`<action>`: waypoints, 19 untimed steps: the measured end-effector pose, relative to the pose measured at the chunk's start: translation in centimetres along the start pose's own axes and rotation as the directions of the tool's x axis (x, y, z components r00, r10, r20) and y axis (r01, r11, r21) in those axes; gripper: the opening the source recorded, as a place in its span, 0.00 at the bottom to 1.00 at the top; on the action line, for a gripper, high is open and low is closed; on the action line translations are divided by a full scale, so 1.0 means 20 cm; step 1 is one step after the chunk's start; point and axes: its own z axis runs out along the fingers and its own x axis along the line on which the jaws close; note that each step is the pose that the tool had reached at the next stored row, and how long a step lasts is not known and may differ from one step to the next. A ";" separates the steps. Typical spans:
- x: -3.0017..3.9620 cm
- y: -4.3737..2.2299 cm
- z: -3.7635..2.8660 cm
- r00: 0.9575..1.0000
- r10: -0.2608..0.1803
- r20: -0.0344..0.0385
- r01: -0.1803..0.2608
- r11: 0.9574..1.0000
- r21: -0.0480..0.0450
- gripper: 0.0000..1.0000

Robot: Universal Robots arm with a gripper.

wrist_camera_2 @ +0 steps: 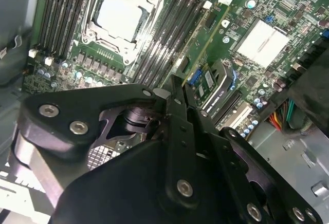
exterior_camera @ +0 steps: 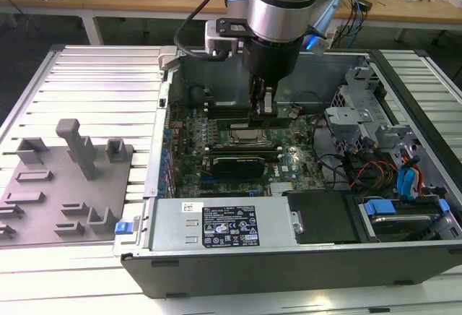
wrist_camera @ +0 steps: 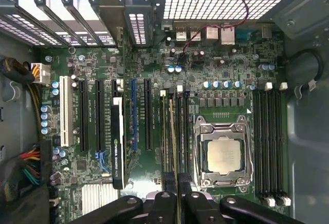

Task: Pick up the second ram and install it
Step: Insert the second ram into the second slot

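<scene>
My gripper (exterior_camera: pixel 264 109) reaches down into the open computer case (exterior_camera: pixel 166 257), just behind the CPU socket (exterior_camera: pixel 245 138). In both wrist views the black fingers (wrist_camera: pixel 165 203) stand close together on a thin green stick seen edge-on, the second ram (wrist_camera: pixel 173 136) (wrist_camera_2: pixel 205 39). The stick runs along the black memory slots (wrist_camera: pixel 182 131) right beside the CPU socket (wrist_camera: pixel 224 154) (wrist_camera_2: pixel 115 16). It looks lined up with one slot; how deep it sits I cannot tell. The gripper (wrist_camera: pixel 178 196) (wrist_camera_2: pixel 177 82) is shut on the stick near its middle.
A black block-shaped card (wrist_camera: pixel 117 147) (exterior_camera: pixel 234 163) stands in an expansion slot on the other side of the slots. More memory slots (wrist_camera: pixel 270 142) lie beyond the socket. Cables (exterior_camera: pixel 375 170) and drive bays crowd the exterior view's right. A grey fixture tray (exterior_camera: pixel 65 178) lies outside the case.
</scene>
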 end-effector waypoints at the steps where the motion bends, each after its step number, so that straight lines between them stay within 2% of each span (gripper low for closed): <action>1: 0.001 -0.001 0.020 1.000 0.000 0.000 0.000 1.000 0.000 0.14; 14: -0.002 -0.020 0.120 1.000 0.000 -0.001 0.000 1.000 0.000 0.14; 19: -0.003 -0.025 0.142 1.000 0.000 -0.001 0.000 1.000 0.000 0.14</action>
